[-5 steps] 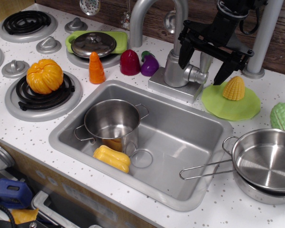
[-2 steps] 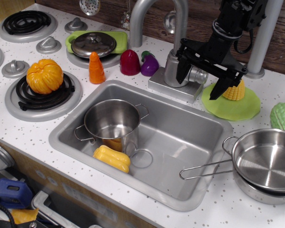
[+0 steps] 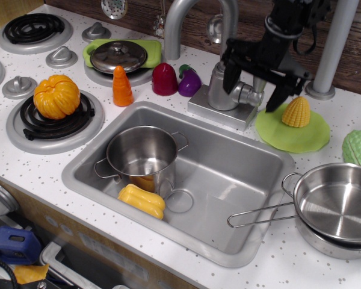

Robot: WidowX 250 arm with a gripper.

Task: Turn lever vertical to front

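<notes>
Change since a moment ago: lifted a little and drawn back toward the wall, the gripper (image 3: pixel 256 86) now sits higher than it did, when its tips reached down beside the corn; a second back it was further to the right.
Pincer: its two black fingers (image 3: pixel 231 73) stand wide apart, one over the faucet body (image 3: pixel 221 89), the other over the edge of the green plate (image 3: pixel 292 132); nothing is held between them.
Lever: the lever (image 3: pixel 260 80) shows as a small silver-grey paddle on a short stub off the right side of the faucet body, mostly hidden by the gripper's crossbar, so I cannot say exactly how it is angled.
Nearby: the yellow corn (image 3: pixel 296 112) rests on the green plate just right of the lever; the curved spout (image 3: pixel 195 18) rises behind; the sink (image 3: pixel 228 174) lies in front.
Step in hand: as I judge it, lining up on the lever; the turn itself looks not yet made.
Next move calls for: settling the fingers either side of the paddle, closing on it, then swinging it toward the sink's front edge.
Risk: the far finger could clip the corn, or catch the faucet body instead.
</notes>
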